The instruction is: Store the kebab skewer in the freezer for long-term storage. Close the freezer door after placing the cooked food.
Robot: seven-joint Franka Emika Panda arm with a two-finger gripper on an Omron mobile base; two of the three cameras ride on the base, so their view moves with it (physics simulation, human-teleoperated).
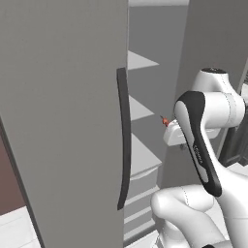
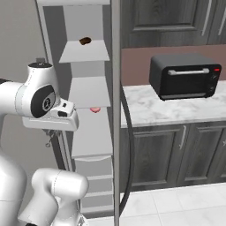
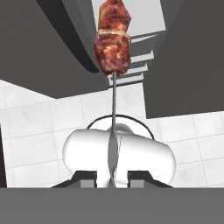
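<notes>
The pincer [image 3: 112, 177] is clamped on the kebab skewer [image 3: 113, 48], its meat end pointing away from the hand. Just beyond stands the freezer [image 2: 88, 128], its freezer door [image 1: 63, 121] swung wide. The carry-in step appears underway; next the skewer needs easing onto a pale shelf.

Dark wood cupboards [image 2: 176, 152], marble counter [image 2: 145, 108], white tiled floor [image 2: 176, 207].
</notes>
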